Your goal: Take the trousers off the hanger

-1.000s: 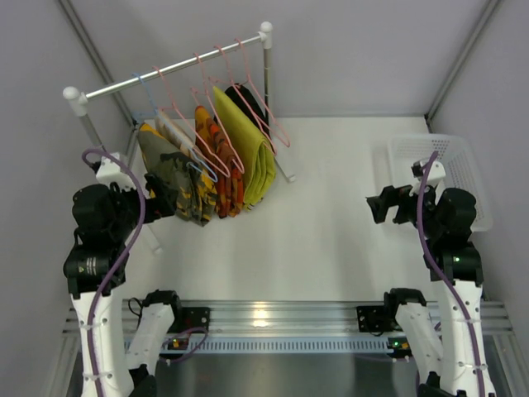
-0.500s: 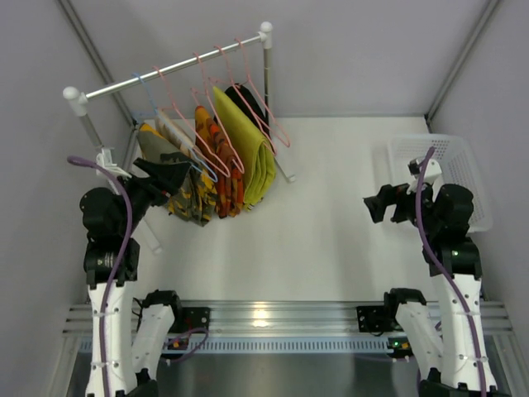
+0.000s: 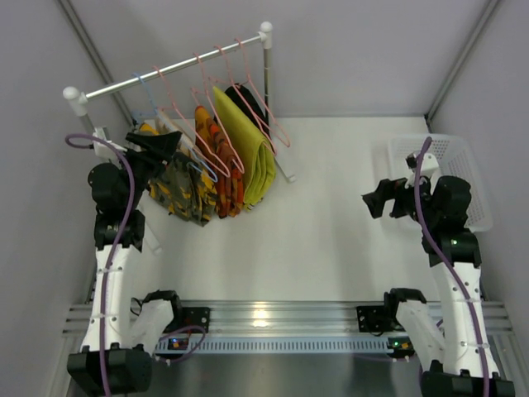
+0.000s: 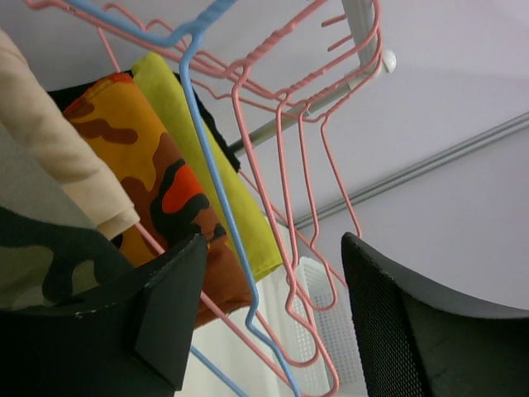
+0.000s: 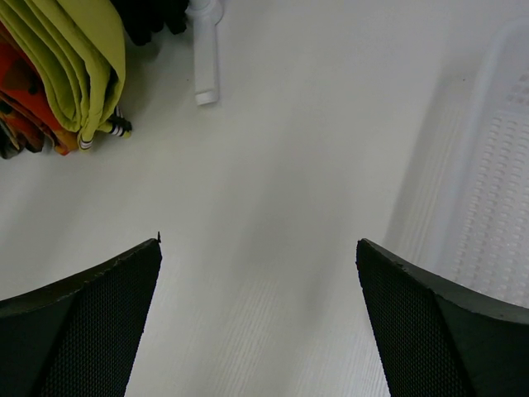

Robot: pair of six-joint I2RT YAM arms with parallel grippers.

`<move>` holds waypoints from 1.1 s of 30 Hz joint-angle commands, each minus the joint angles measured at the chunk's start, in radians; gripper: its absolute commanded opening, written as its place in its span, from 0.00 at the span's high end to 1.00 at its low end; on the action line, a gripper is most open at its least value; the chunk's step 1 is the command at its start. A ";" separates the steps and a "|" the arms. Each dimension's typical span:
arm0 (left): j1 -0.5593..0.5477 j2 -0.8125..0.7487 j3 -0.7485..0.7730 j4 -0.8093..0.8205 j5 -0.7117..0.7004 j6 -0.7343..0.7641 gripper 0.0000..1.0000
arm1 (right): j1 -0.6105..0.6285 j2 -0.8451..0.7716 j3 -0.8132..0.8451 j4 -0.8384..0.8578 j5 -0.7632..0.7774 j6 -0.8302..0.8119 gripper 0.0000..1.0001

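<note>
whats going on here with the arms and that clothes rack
The left gripper is up at the rail, jaws apart and gripping nothing, right by the camouflage trousers. These hang on the blue hanger among other garments, so they are not off yet. The right gripper hovers open over the table near the white basket, holding nothing.

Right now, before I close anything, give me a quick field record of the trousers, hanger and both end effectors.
trousers: camouflage, folded, hanging on the rack
hanger: light-blue wire, crossing between the left jaws in the wrist view
left end effector: open, up at the trousers
right end effector: open, empty, above the table
</note>
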 commanded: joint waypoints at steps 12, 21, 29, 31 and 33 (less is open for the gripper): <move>0.039 0.180 0.005 0.318 -0.051 -0.185 0.78 | -0.014 0.025 0.052 0.044 -0.013 0.006 0.01; 0.050 0.196 0.001 0.430 -0.024 -0.205 0.69 | -0.014 0.051 0.039 0.066 -0.023 0.045 0.01; 0.077 0.287 -0.005 0.519 0.021 -0.240 0.71 | -0.014 0.060 0.042 0.067 -0.021 0.046 0.00; 0.080 0.307 -0.002 0.545 0.038 -0.253 0.72 | -0.014 0.061 0.039 0.069 -0.021 0.046 0.00; 0.079 0.334 0.005 0.559 0.056 -0.262 0.73 | -0.014 0.064 0.038 0.070 -0.021 0.048 0.01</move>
